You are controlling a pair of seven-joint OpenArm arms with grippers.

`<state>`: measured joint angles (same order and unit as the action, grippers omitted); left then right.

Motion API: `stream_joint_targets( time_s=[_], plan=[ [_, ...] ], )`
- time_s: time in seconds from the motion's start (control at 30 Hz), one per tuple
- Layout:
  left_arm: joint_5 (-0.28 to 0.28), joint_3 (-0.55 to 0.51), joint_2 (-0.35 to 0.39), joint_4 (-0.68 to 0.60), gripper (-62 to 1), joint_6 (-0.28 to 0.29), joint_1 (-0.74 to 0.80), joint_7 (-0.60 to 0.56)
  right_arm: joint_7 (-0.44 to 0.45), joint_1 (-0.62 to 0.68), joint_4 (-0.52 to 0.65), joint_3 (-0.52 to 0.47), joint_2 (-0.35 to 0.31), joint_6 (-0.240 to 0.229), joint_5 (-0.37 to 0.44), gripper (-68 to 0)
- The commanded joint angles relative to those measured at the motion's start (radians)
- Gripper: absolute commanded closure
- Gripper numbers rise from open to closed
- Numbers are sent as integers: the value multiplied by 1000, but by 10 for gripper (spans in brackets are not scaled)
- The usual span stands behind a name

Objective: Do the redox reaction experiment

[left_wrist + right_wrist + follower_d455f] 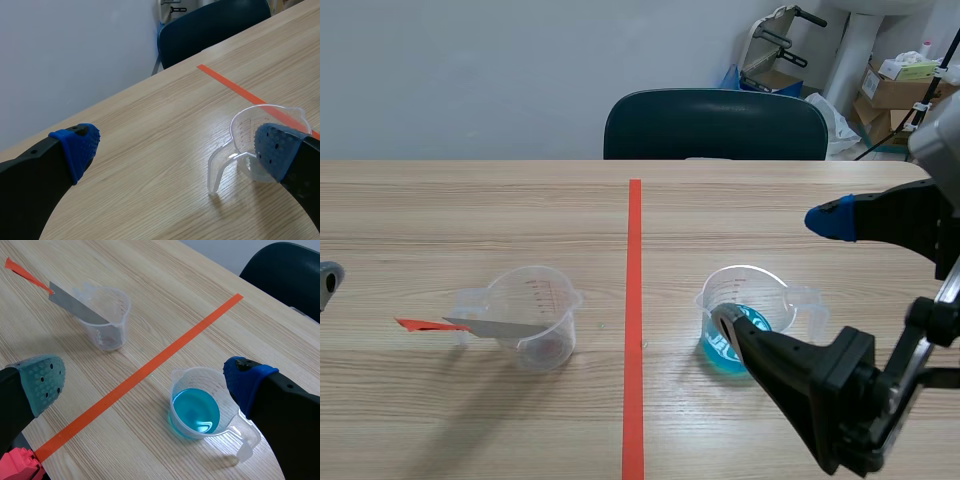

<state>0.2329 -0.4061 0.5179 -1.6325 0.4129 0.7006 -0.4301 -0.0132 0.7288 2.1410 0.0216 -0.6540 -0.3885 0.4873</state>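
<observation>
A clear plastic beaker [535, 315] stands left of the tape line, with a grey metal strip [490, 327] leaning in it; the strip's red end sticks out past the rim. To the right stands a second beaker [745, 315] holding blue liquid. My right gripper [785, 280] hangs open just above and beside the blue beaker [197, 407], nothing between its fingers. In the right wrist view the strip [75, 302] and its beaker [105, 317] lie further ahead. My left gripper [175, 150] is open and holds nothing; the clear beaker [250, 145] sits ahead, partly behind one pad.
An orange-red tape line [633, 320] runs down the middle of the wooden table [470, 210]. A dark chair [715, 125] stands behind the far edge, with cardboard boxes [900, 85] at the back right. A small pink-red piece [17, 465] shows under my right gripper.
</observation>
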Motion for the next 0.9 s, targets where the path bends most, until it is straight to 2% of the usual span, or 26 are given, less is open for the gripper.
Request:
stream_joint_targets(
  time_s=[0.0,0.87],
  plan=[
    [10,2,-5,-18,-623,-2,-5,-14,11,-12,6,-3,-5,0,10,-679],
    [10,2,-5,-18,-623,-2,-5,-14,11,-54,6,-3,-5,0,6,-679]
  ],
)
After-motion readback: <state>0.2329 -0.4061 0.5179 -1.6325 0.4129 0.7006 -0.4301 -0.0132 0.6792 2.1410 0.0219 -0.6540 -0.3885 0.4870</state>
